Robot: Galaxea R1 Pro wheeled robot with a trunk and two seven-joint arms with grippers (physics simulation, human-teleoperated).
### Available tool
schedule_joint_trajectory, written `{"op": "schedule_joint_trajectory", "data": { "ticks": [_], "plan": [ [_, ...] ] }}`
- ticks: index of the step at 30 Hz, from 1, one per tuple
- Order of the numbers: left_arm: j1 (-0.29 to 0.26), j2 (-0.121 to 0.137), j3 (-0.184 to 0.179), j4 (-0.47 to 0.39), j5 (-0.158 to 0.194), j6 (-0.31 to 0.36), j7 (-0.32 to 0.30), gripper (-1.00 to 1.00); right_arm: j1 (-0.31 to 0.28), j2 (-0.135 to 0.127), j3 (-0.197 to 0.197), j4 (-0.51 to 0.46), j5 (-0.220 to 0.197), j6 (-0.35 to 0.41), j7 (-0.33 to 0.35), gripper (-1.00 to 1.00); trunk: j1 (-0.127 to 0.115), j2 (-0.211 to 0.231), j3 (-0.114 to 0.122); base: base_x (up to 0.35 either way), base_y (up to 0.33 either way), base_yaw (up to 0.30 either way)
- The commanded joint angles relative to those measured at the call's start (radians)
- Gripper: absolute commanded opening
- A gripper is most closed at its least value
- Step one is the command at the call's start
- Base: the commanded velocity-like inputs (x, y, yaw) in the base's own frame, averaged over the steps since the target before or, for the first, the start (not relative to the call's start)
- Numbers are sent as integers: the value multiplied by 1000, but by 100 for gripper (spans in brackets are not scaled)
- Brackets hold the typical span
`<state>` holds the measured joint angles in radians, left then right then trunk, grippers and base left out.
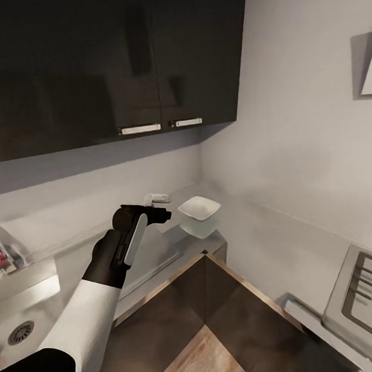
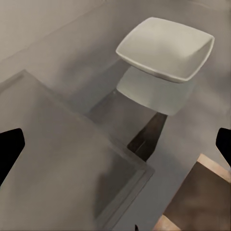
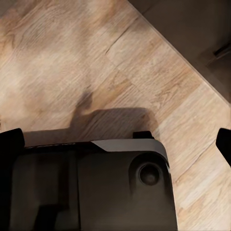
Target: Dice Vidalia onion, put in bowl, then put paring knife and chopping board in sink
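left gripper (image 1: 157,214) hovers open and empty near the white bowl (image 1: 199,209) on the countertop (image 1: 61,224); the bowl looks rigid, smooth, probably slippery, best taken by its rim.

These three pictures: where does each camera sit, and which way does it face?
Head view: on the robot's head, looking down at the countertop, the bowl and the sink; its left arm reaches in.
Left wrist view: on the left arm, facing the bowl; dark fingertips frame it.
Right wrist view: on the right arm, facing the wooden floor and the robot's base.
Head and left wrist views share the bowl.
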<state>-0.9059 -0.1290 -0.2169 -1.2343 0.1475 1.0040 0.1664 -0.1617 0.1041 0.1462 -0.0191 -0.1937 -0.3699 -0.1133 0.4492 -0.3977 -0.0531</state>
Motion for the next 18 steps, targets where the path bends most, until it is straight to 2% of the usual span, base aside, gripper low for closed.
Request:
{"op": "schedule_joint_trajectory", "data": {
  "ticks": [1,5,11,18],
  "plan": [
    [-1,0,-1,-1,10,3,10,100,-1,2,9,0,-8,-3,-3,100,1,-2,-2,41,0,0],
    [-1,0,-1,-1,10,2,10,100,-1,1,10,-2,-7,-3,2,100,1,-2,-3,15,0,0],
    [-1,0,-1,3,10,2,10,100,-1,-6,10,-2,-6,-3,65,100,1,-2,-3,2,0,0],
    [-1,2,-1,4,10,2,10,100,-1,-6,9,-2,-7,-3,75,100,1,-2,-3,0,0,0]
  ]
}}
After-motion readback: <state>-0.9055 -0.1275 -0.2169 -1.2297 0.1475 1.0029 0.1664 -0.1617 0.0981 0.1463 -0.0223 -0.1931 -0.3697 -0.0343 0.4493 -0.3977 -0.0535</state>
